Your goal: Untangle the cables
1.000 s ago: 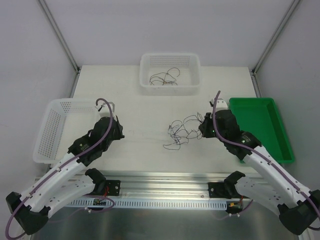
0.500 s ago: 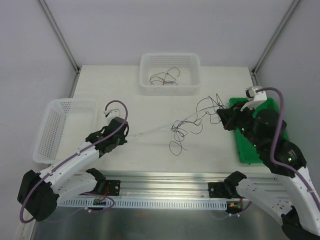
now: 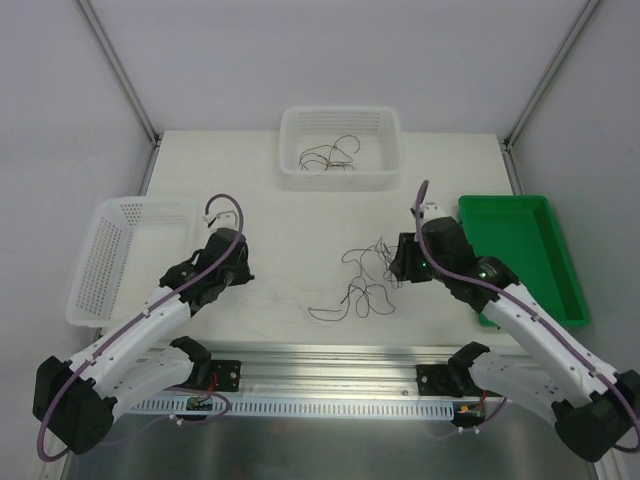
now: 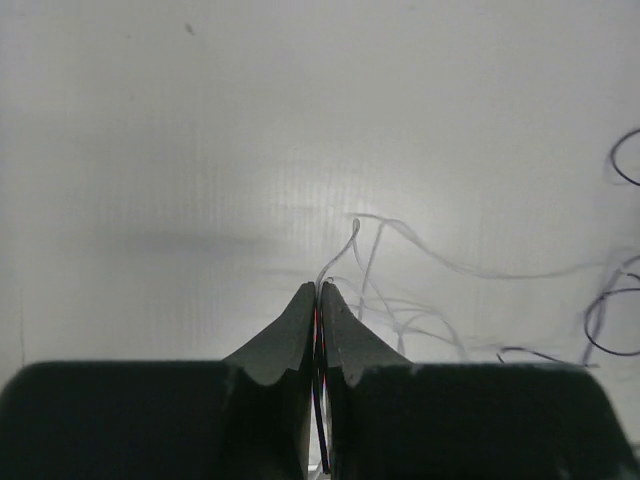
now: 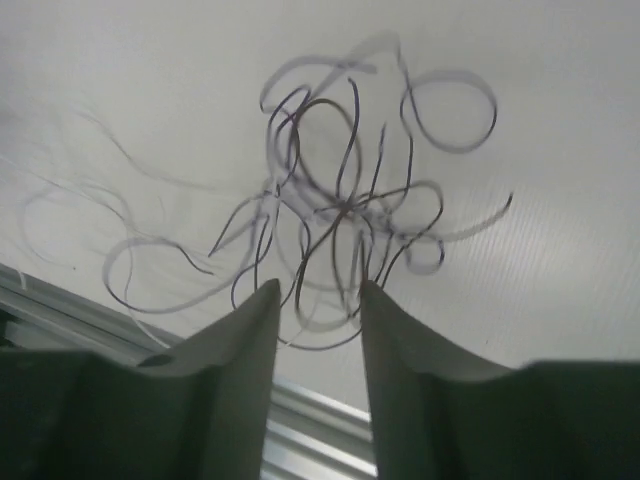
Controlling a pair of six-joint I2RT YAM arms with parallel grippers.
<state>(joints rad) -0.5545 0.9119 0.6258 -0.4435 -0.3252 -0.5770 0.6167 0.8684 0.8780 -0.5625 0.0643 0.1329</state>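
The cables (image 3: 362,275) lie in a loose tangle of dark, purplish and white wires on the white table, mid-right. In the right wrist view the tangle (image 5: 345,210) lies just ahead of my right gripper (image 5: 318,285), which is open, with some loops reaching between its fingers. In the top view the right gripper (image 3: 398,262) sits at the tangle's right edge. My left gripper (image 3: 241,276) is shut; the left wrist view shows its jaws (image 4: 320,288) pinching a thin white wire (image 4: 440,262) and a dark strand. The white wire trails right toward the tangle.
A white basket (image 3: 340,113) at the back holds more thin cables (image 3: 330,155). Another white basket (image 3: 95,262) stands at the left, a green tray (image 3: 525,250) at the right. An aluminium rail (image 3: 330,358) runs along the near edge.
My right gripper came down and left from above the green tray and opened; the tangle, stretched and lifted before, now lies slack on the table. The left gripper keeps its hold.
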